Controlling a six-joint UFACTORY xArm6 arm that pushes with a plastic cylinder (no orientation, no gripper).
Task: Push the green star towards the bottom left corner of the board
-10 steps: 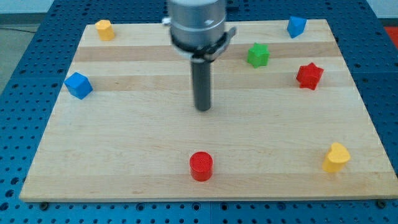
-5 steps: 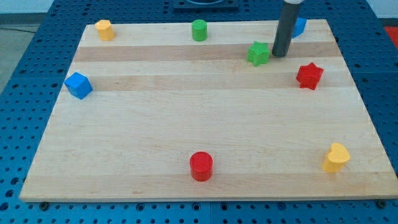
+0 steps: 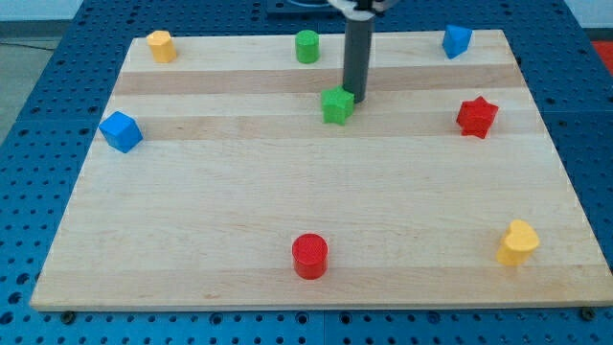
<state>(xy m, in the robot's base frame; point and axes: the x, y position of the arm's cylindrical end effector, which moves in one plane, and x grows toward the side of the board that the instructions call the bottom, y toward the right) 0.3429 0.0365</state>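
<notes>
The green star [image 3: 337,105] lies on the wooden board [image 3: 192,220], a little above the board's middle. My tip [image 3: 357,100] stands right against the star's upper right side, touching it. The dark rod rises from there toward the view's top.
A green cylinder [image 3: 306,46] stands at the top middle, a yellow block [image 3: 160,44] at the top left, a blue block [image 3: 456,40] at the top right. A blue cube [image 3: 120,131] is at the left, a red star [image 3: 476,117] at the right, a red cylinder [image 3: 309,256] at the bottom middle, a yellow block [image 3: 518,241] at the bottom right.
My tip went from the board's middle round to the star's right side, then pushed it left and slightly down. The other blocks have not moved.
</notes>
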